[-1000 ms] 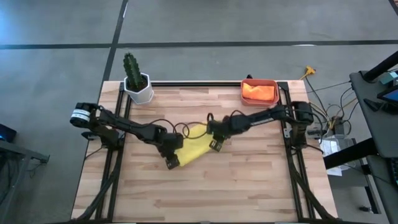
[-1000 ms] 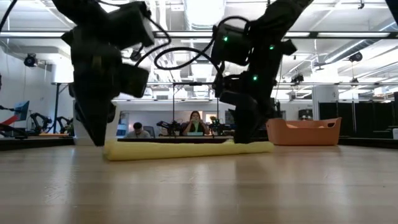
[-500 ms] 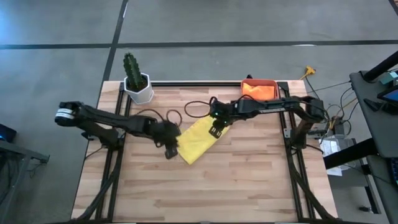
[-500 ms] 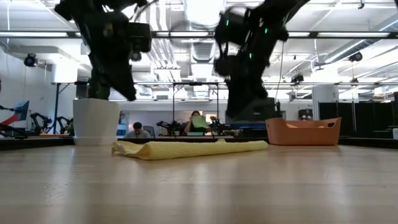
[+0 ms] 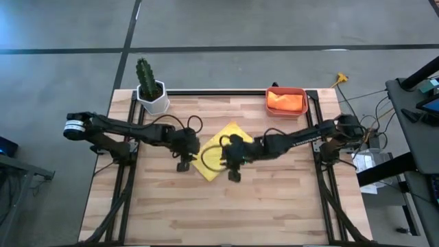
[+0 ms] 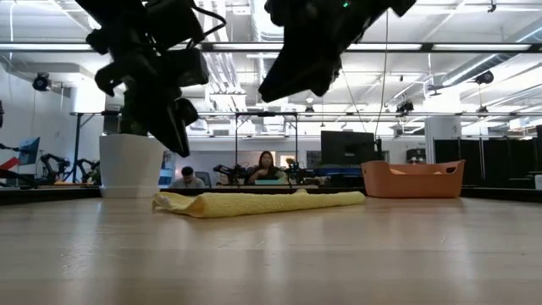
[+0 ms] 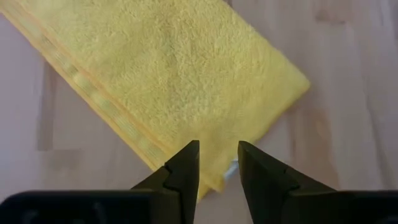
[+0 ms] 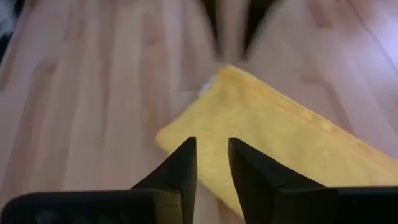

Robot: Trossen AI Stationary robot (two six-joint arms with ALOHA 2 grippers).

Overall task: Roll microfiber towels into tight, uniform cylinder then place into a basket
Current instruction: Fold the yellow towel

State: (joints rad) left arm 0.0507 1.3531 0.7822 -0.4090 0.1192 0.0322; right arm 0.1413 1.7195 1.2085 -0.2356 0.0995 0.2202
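Note:
The yellow microfiber towel [image 5: 232, 132] lies folded and flat on the wooden table, near its middle; it also shows in the low view [image 6: 254, 202]. My left gripper [image 5: 184, 166] hangs open above the towel's left corner, and the towel [image 7: 174, 68] lies below its fingers. My right gripper [image 5: 233, 175] hangs open above the towel's near corner [image 8: 273, 137]. Neither touches the cloth. The orange towel [image 5: 286, 101] lies inside the salmon-red basket [image 5: 286, 90] at the far right.
A white pot with a green cactus [image 5: 152, 96] stands at the table's far left corner. The basket [image 6: 412, 180] stands at the far right. Bare wood lies along the table's near half. People sit in the room beyond the table.
Both grippers have risen from the yellow towel's two ends, where they stood low at the table. The right one has also come toward the table's near edge. The towel has shifted a little and still lies flat.

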